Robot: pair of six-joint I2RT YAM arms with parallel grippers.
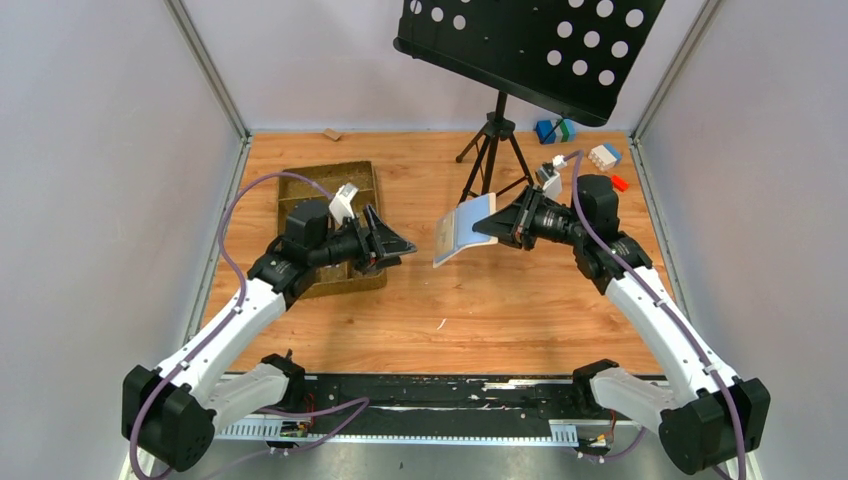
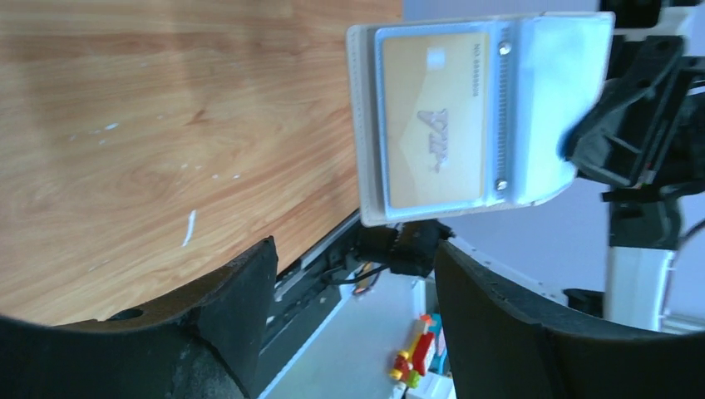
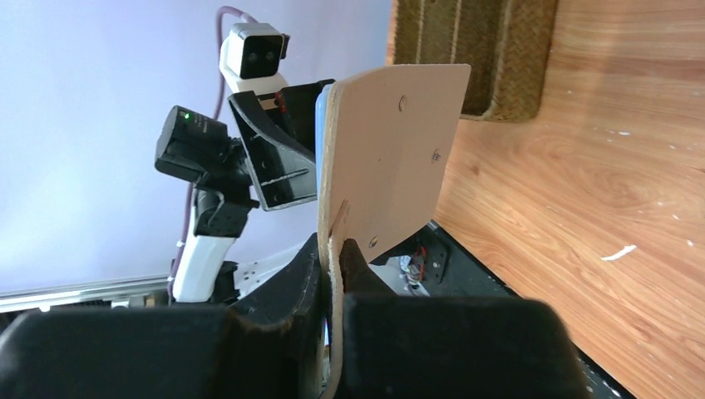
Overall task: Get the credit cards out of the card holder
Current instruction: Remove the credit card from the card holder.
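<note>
Left gripper (image 2: pixel 353 249): jaws wide apart, empty, facing the card holder (image 2: pixel 549 100) and just short of it.
Right gripper (image 3: pixel 337 249): pinched shut on one edge of the card holder.
Holder's place: in the air, opened flat, above the middle of the table (image 1: pixel 500 300); woven tray (image 1: pixel 325 172) lies toward the far-left corner.
Orange-yellow card (image 2: pixel 432 125): tucked in the pocket, face showing.
Handling: probably light, stiff and slick; the holder looks rigid. Pinch the card's freest edge and slide it along the pocket.

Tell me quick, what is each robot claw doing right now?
Left gripper: open, holding nothing, pointing at the card holder.
Right gripper: shut on the card holder, holding it up in the air.
</note>
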